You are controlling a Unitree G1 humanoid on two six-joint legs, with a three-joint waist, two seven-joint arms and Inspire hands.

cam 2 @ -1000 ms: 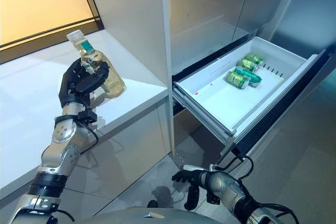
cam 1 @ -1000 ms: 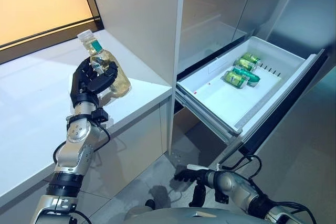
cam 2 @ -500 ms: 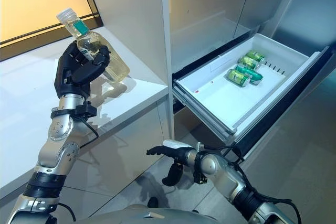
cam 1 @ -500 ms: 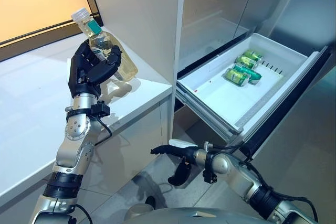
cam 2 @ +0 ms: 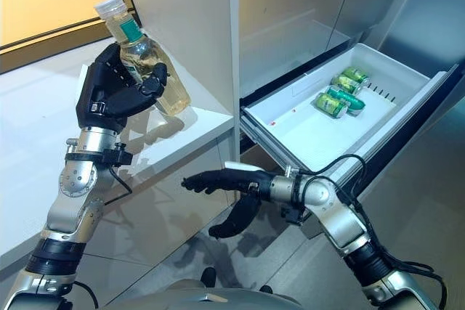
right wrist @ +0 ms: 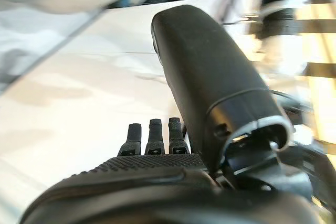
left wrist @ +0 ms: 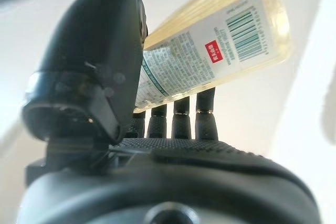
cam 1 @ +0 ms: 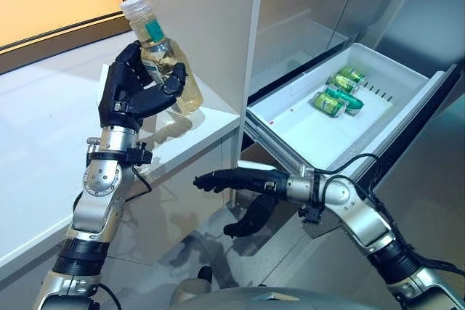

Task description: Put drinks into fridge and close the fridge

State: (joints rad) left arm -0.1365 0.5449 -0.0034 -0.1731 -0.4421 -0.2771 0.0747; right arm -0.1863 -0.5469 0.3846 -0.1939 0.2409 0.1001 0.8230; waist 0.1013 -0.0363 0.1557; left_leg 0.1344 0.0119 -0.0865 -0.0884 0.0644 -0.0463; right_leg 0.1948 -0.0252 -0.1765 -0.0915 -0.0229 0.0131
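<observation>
above the counter (cam 1: 43, 128), left hand (cam 1: 127, 96) clasping bottle (cam 1: 168, 70); right hand (cam 1: 240, 183) loosely spread

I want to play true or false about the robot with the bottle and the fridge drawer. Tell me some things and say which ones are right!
1. The left hand is holding the bottle up off the white counter. True.
2. The fridge drawer is pushed shut. False: it is pulled out and open.
3. Green cans are lying in the drawer. True.
4. The right hand is holding a can. False: it holds nothing; its fingers are stretched out, low in front of the counter.
5. The bottle has no cap. False: a pale cap sits on top.
</observation>
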